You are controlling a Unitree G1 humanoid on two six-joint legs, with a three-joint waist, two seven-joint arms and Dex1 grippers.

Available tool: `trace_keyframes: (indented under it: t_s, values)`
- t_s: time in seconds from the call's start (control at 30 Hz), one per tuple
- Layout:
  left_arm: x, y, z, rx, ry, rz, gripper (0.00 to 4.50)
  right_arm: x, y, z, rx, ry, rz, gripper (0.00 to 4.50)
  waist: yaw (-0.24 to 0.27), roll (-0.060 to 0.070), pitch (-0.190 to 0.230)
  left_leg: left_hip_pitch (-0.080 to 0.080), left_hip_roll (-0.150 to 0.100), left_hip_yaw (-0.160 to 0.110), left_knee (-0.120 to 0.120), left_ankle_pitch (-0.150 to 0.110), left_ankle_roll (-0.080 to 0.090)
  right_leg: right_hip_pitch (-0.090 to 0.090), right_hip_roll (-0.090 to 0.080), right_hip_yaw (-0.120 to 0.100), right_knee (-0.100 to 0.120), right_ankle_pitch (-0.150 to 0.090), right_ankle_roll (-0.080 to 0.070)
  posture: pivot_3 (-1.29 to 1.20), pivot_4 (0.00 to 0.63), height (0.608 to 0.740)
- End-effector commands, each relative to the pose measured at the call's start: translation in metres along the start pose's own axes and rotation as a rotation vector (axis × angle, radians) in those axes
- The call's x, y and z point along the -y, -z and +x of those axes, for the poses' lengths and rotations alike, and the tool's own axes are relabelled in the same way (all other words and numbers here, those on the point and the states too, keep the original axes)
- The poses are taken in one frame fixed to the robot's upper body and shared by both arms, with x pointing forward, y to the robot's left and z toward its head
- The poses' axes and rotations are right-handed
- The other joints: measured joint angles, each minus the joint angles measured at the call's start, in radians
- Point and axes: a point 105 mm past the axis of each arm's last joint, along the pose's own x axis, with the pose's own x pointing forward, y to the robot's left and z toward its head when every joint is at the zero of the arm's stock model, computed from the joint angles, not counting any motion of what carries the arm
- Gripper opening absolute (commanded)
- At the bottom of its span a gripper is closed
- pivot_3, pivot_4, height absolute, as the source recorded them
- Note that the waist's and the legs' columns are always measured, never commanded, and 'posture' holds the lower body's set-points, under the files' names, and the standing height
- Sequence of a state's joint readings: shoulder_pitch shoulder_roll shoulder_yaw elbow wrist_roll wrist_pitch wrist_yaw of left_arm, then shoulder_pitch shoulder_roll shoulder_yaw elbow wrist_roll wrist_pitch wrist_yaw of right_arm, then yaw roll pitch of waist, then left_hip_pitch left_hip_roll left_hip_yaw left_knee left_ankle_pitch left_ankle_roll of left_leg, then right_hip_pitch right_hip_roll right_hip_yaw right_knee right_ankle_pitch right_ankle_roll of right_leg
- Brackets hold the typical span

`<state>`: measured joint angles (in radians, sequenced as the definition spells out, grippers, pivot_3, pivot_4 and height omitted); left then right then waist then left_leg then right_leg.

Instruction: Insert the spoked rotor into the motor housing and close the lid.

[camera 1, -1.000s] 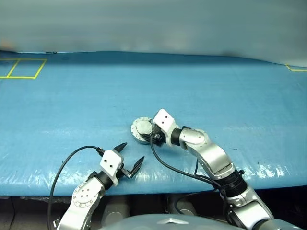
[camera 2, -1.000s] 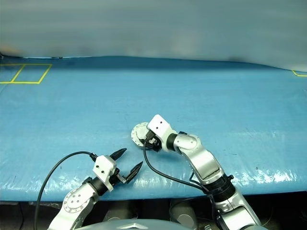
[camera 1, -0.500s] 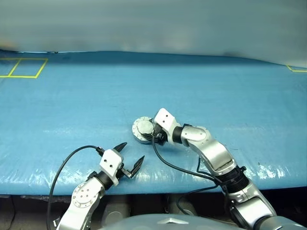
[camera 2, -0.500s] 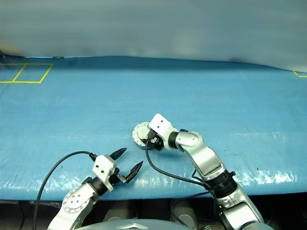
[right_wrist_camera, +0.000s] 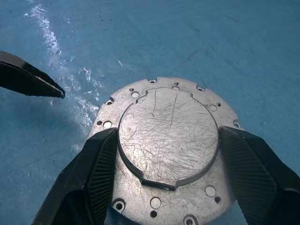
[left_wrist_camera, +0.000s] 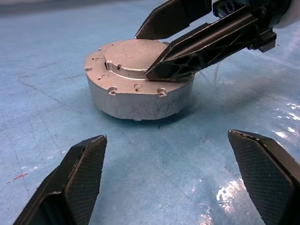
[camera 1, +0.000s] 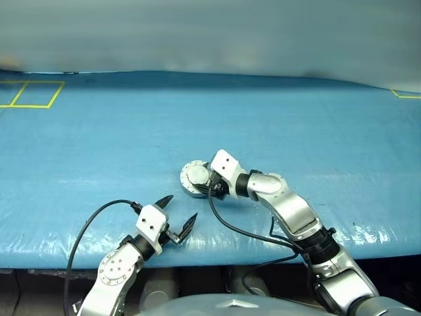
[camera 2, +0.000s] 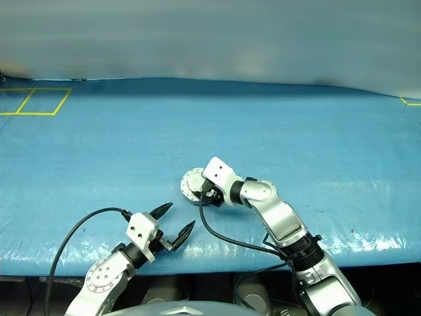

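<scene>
1. Right wrist view: round grey metal lid, scratched raised cap and a flange ring of small screw holes, lies flat over the shallow grey metal motor housing. Looks fully shut, seam even all round.
2. Spoked rotor presumably inside; can't confirm.
3. Right gripper, black ribbed fingers, spread partway, straddling the raised cap, one finger against each side; gripping it, nothing lifted.
4. Left gripper spread wide, empty, near the table's front edge, aimed at the housing, well apart from it.
5. Housing sits mid-table on the blue, crinkled, glossy plastic sheet.
6. Step: final lid seating. Next, judged: check the lid is flush, then lift the right gripper straight up without dragging the assembly.
</scene>
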<state>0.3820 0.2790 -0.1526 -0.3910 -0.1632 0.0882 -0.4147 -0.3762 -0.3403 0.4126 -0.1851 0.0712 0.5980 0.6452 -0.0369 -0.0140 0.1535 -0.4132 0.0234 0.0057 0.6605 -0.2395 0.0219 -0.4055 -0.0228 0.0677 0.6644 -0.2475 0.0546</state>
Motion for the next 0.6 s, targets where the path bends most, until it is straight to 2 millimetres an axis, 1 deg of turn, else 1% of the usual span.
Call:
trace_keyframes:
  t_s: [0.03,0.13,0.17,0.2,0.27,0.43,0.6]
  values:
    - [-0.026,-0.033,0.000,0.112,-0.121,-0.039,4.50,-0.002,0.005,0.002,-0.020,0.001,0.002,3.07,0.000,0.000,0.000,0.000,0.000,0.000,0.000,0.000,0.000,0.000,0.000,0.000,0.000,0.000,0.000,0.00,0.150,0.740]
    - [-0.045,-0.050,0.002,0.161,-0.131,-0.211,4.50,-0.001,0.004,0.003,-0.018,0.006,0.006,3.07,0.000,0.000,0.000,0.002,0.001,0.000,0.001,0.000,0.000,0.003,0.001,0.000,0.000,0.000,0.001,0.00,0.150,0.740]
    - [-0.048,-0.054,0.003,0.167,-0.122,-0.249,4.50,-0.001,0.004,0.003,-0.017,0.008,0.007,3.07,0.000,-0.001,0.000,0.002,0.001,-0.001,0.001,0.000,0.000,0.003,0.001,-0.001,0.000,0.001,0.001,0.00,0.150,0.740]
    - [-0.053,-0.055,0.005,0.146,-0.126,-0.282,4.33,0.000,0.004,0.003,-0.017,0.011,0.008,3.07,-0.001,-0.001,0.000,0.002,0.001,-0.001,0.001,0.000,0.000,0.003,0.001,-0.001,0.000,0.003,0.005,0.00,0.150,0.740]
    - [-0.058,-0.055,0.010,0.092,-0.102,-0.299,3.97,0.000,0.004,0.004,-0.014,0.017,0.014,3.07,-0.001,-0.001,-0.001,0.002,0.001,-0.001,0.002,0.000,0.000,0.004,0.002,-0.001,0.000,0.003,0.005,0.00,0.150,0.740]
    - [-0.066,-0.056,0.024,0.000,-0.018,-0.365,2.34,0.001,0.005,0.005,-0.015,0.023,0.019,3.07,-0.004,-0.001,-0.001,0.004,0.001,-0.001,0.002,0.000,0.000,0.006,0.003,0.000,0.000,0.003,0.006,0.00,0.150,0.740]
    - [-0.065,-0.067,0.038,0.003,0.097,-0.467,0.63,0.002,0.005,0.006,-0.014,0.030,0.024,3.07,-0.005,-0.001,-0.001,0.005,0.001,-0.002,0.002,0.001,-0.001,0.007,0.004,-0.001,0.000,0.002,0.005,0.00,0.150,0.740]
